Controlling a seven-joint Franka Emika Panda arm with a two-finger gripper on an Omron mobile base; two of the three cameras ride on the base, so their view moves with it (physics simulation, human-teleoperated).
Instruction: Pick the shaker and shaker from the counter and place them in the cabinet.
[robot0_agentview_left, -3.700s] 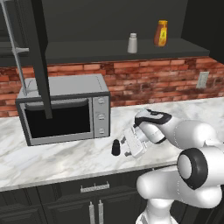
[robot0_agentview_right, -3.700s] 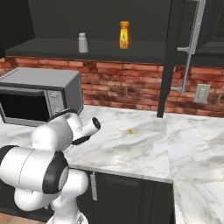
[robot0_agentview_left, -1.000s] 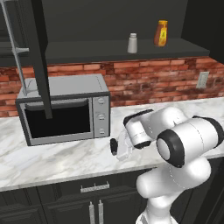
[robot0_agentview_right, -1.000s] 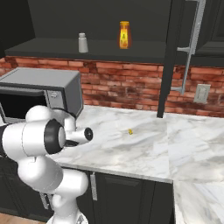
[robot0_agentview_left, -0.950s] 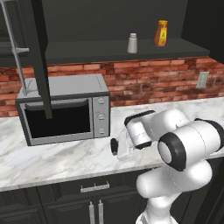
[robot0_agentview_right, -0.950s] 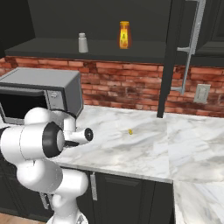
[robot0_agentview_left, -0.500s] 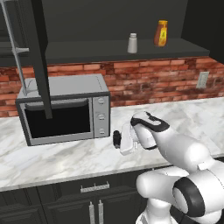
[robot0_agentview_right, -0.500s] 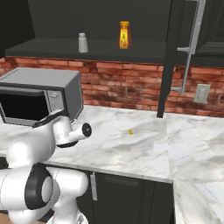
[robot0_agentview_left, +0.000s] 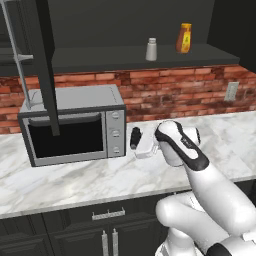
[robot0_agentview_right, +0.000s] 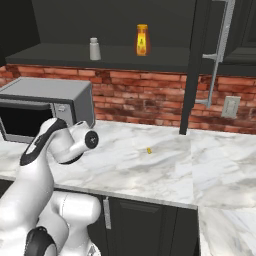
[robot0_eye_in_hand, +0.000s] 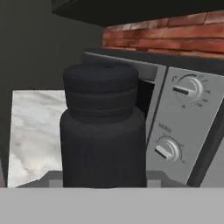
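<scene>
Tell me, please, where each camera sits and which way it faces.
Left base view: behind the arm's left, looking over the counter at the microwave; the arm rises lower right, its gripper holding the black shaker.
Right base view: behind the arm's right; arm lower left.
Hand view: on the hand, facing the black shaker.
Both base views share the grey shaker on the cabinet shelf.

Marble counter (robot0_agentview_left: 75, 180) under microwave (robot0_agentview_left: 75, 130); shelf (robot0_agentview_left: 125, 57) with grey shaker (robot0_agentview_left: 151, 49), bottle (robot0_agentview_left: 184, 38)
</scene>
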